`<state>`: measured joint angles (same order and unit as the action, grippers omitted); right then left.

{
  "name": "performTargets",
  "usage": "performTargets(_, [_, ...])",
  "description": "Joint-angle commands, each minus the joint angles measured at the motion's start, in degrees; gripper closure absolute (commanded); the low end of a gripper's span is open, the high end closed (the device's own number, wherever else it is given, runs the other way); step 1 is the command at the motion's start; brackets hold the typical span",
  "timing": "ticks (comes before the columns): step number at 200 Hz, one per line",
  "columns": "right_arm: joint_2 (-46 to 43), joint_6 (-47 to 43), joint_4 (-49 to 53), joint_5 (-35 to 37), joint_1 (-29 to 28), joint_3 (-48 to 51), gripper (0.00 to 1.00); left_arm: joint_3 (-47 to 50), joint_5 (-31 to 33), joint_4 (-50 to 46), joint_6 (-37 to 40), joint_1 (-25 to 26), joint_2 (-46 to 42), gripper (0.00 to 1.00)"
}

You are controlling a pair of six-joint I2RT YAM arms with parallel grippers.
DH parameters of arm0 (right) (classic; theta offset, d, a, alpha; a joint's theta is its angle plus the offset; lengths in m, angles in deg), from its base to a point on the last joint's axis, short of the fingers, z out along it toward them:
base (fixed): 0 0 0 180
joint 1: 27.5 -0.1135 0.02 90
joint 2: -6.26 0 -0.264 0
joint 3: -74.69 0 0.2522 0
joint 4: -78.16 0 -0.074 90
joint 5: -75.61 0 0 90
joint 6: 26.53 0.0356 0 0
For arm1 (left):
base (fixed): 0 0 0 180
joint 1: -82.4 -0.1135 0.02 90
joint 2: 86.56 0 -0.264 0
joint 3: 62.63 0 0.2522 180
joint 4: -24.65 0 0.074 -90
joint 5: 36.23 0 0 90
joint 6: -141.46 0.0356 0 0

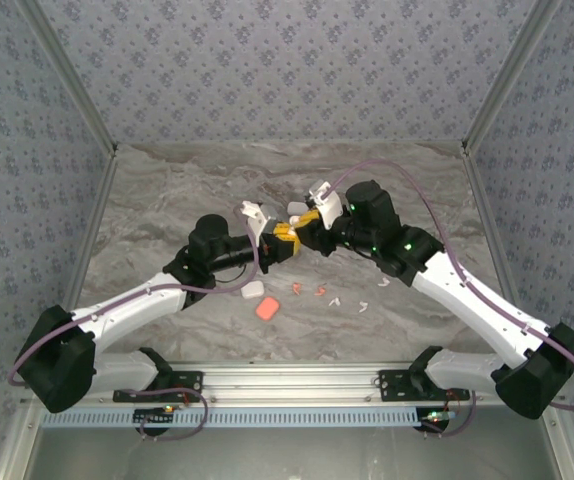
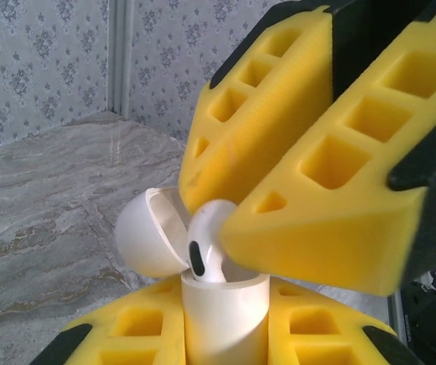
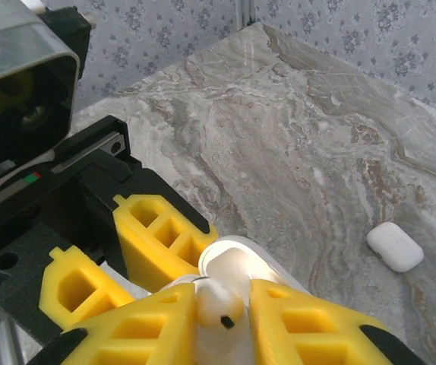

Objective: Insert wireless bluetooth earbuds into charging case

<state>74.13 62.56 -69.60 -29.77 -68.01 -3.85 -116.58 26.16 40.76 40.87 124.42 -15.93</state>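
Observation:
My left gripper (image 1: 285, 243) is shut on an upright white charging case (image 2: 225, 323), whose lid (image 2: 146, 232) hangs open to the left. A white earbud (image 2: 205, 245) stands with its stem down in the case's mouth. From above, my right gripper (image 1: 305, 226) reaches in, its yellow fingers (image 2: 324, 205) pressed over the bud's head. In the right wrist view the earbud (image 3: 222, 303) sits tight between my right gripper (image 3: 224, 308) fingers, with the open lid (image 3: 241, 255) just beyond. Loose earbuds lie on the table, white (image 1: 363, 306) and orange-red (image 1: 319, 291).
A closed orange-red case (image 1: 266, 308) and a white case (image 1: 251, 291) lie near the left forearm. A closed white case (image 3: 394, 246) rests on the marble table (image 3: 294, 129). Patterned walls stand on three sides.

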Motion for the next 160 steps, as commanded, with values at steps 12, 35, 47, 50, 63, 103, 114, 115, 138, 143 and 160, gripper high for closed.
performTargets(12, [-2.24,4.05,1.21,-7.65,2.93,-2.80,0.57,-0.34,0.80,4.23,0.47,0.32,-1.56,1.00])
performTargets(35, [-5.18,7.65,0.89,-9.79,6.68,-3.02,0.48,0.38,1.34,5.18,0.48,0.34,-1.88,1.00])
performTargets(47, [-6.31,9.70,1.75,-10.09,9.29,-3.00,0.45,0.73,1.69,5.63,0.48,0.29,-2.07,1.00])
performTargets(50, [-6.52,10.05,2.07,-10.04,9.90,-2.99,0.44,0.76,1.79,5.78,0.48,0.34,-2.08,1.00])
performTargets(63, [-7.09,11.87,4.75,-9.29,13.40,-2.87,0.40,1.13,2.33,6.44,0.48,0.34,-2.31,1.00])
performTargets(103, [-4.19,14.55,21.29,-1.11,24.01,-1.17,0.37,2.28,4.22,7.75,1.00,0.32,-3.54,1.00])
performTargets(114, [-2.81,15.83,24.21,1.11,27.01,0.57,0.38,2.24,4.40,7.36,1.34,0.39,-3.86,1.00])
performTargets(115, [-2.65,15.93,24.35,1.21,27.26,0.72,0.38,2.27,4.41,7.38,1.35,0.36,-3.89,1.00])
performTargets(138, [0.38,16.90,25.66,2.32,32.00,6.08,0.42,2.26,4.59,6.65,1.86,0.32,-4.36,1.00])
performTargets(143, [0.97,17.09,25.34,2.24,32.87,7.39,0.43,2.16,4.63,6.45,1.92,0.34,-4.45,1.00])
performTargets(160, [3.32,17.43,24.20,3.12,35.05,10.98,0.46,2.23,4.76,6.00,2.23,0.34,-4.67,1.00])
